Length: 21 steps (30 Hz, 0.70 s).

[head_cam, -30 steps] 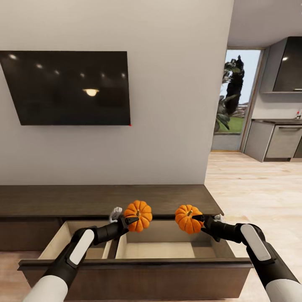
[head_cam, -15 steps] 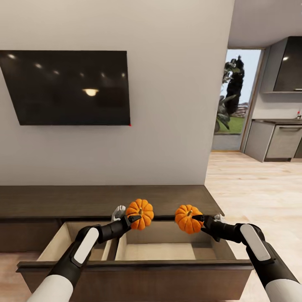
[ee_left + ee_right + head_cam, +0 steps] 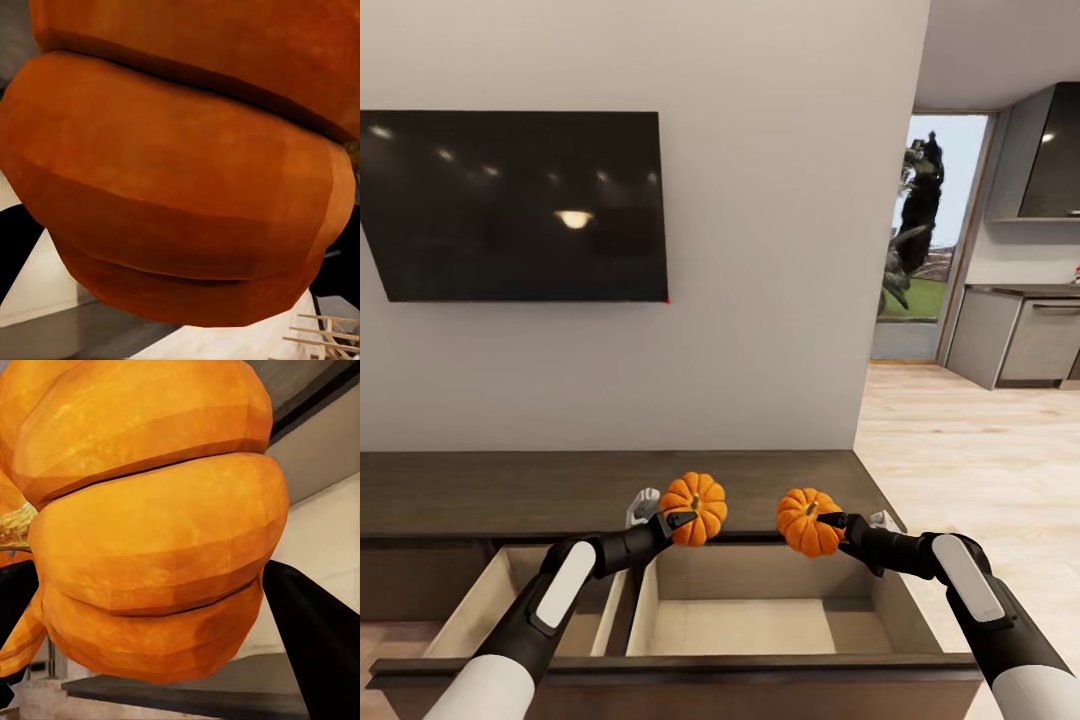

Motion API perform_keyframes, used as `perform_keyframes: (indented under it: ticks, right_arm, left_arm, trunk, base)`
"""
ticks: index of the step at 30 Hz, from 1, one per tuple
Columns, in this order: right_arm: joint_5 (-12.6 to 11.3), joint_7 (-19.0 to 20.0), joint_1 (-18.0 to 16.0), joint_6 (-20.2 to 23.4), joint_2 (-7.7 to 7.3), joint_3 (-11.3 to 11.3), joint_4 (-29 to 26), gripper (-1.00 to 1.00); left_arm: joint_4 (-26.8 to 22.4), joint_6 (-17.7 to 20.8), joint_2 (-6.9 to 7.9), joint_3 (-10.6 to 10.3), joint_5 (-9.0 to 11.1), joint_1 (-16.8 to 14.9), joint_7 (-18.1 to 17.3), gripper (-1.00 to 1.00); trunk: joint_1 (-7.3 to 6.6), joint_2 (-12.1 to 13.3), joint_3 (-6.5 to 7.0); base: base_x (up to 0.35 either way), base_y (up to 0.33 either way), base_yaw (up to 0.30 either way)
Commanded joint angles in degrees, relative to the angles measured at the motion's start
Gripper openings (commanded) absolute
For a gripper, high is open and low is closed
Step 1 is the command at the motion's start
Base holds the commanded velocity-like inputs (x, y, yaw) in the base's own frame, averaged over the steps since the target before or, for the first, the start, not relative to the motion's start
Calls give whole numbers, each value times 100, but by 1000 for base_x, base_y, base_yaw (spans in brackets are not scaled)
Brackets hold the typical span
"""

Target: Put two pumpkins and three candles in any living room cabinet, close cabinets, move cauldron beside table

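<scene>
— So, starting from the head view: what are the two arms doing?

— Each is carrying a pumpkin above the open drawer (image 3: 760, 625) of the cabinet (image 3: 500, 490). The left gripper (image 3: 682, 521) is pinching the left pumpkin (image 3: 696, 507), and the right gripper (image 3: 830, 521) is gripping the right pumpkin (image 3: 807, 521). Both are hanging near the drawer's back edge, above the larger compartment with the pale wood floor.

— Why are they being held there rather than set on top?

— My guess is that the pumpkins are being lined up for lowering into the drawer, since the task wants them inside a cabinet. The drawer is pulled well out, so the way down looks free.

— And the left wrist view?

— The left pumpkin's (image 3: 180, 187) dark orange ribs are crowding the lens, with a slice of pale drawer wall showing past them. A black finger (image 3: 19, 247) is pressing at the side, so the jaws are closed partway, stopped by the fruit.

— The right wrist view?

— Much the same. The right pumpkin (image 3: 150, 525) is sitting tight between two black fingers (image 3: 315, 637), its yellowish stem showing at the edge, with the drawer's pale side and dark rim visible behind. That gripper is also clamping only as far as the pumpkin allows.
</scene>
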Motion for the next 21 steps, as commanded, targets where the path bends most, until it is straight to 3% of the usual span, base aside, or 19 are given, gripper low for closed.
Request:
perform_keyframes:
  ticks: [1, 8, 16, 21]
  right_arm:
    - [-29, -32, -5, 25, 1, -4, -2, -100]
    - [296, -135, -152, 31, 1, 1, 184, -100]
    - [344, -142, -187, 42, 1, 1, 232, -100]
    - [342, -142, -188, 52, 1, 29, 240, -100]
  left_arm:
    - [-6, 23, -6, -2, 3, -6, -9, -100]
    - [-11, 23, -11, -10, 4, -7, -3, -100]
    - [16, 27, -6, -10, -16, -4, 32, -100]
    - [16, 37, -17, -6, 20, -5, 503, -100]
  trunk:
    - [0, -3, -6]
    - [0, -3, -6]
    - [109, -203, -96]
    - [219, -404, -186]
  base:
    - [33, 0, 0]
    - [7, 0, 0]
    - [0, 0, 0]
    - [0, 0, 0]
